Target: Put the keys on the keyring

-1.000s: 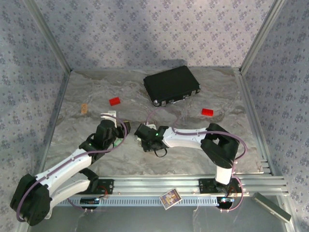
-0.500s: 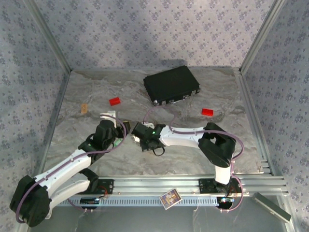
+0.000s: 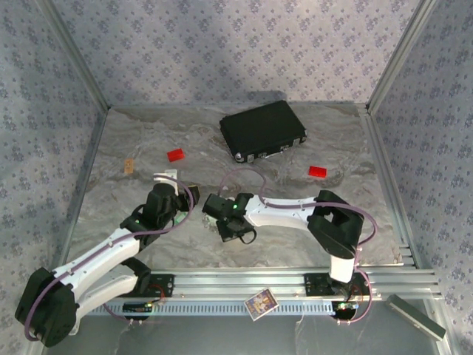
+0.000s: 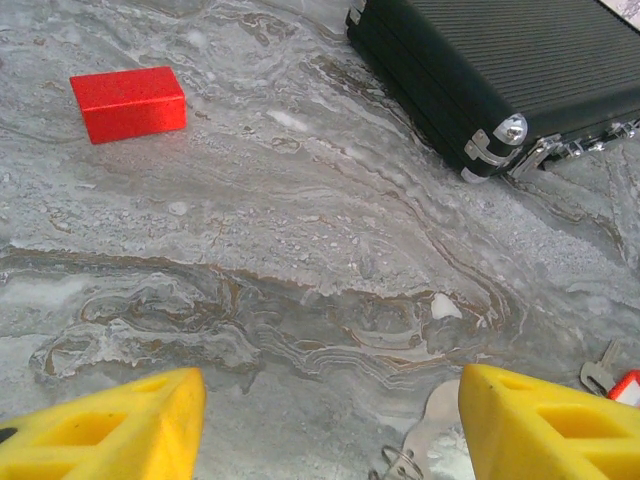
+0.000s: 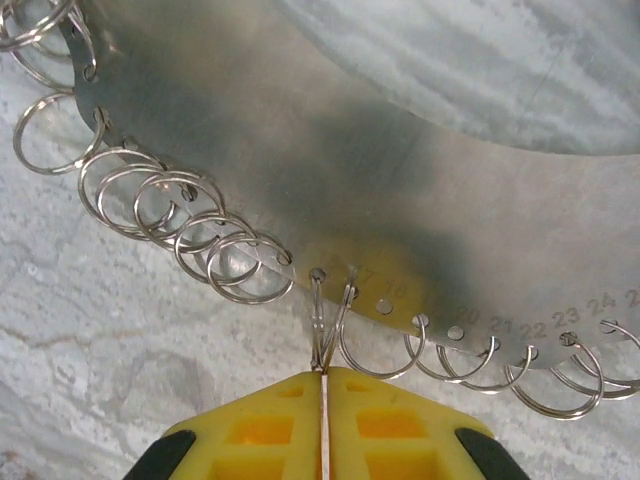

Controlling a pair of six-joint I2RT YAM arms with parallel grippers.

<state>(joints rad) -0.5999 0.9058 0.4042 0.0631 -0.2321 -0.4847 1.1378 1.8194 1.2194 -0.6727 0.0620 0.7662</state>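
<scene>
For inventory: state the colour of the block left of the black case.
The block is red, clearest in left wrist view.

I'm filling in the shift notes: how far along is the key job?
Nothing looks done: a red-tagged key lies loose on the table, off the keyring. In hand: the right tool is shut on one small ring hanging from the keyring's edge. The left tool is open and holds nothing. Left: picking keys up and threading them on.
</scene>
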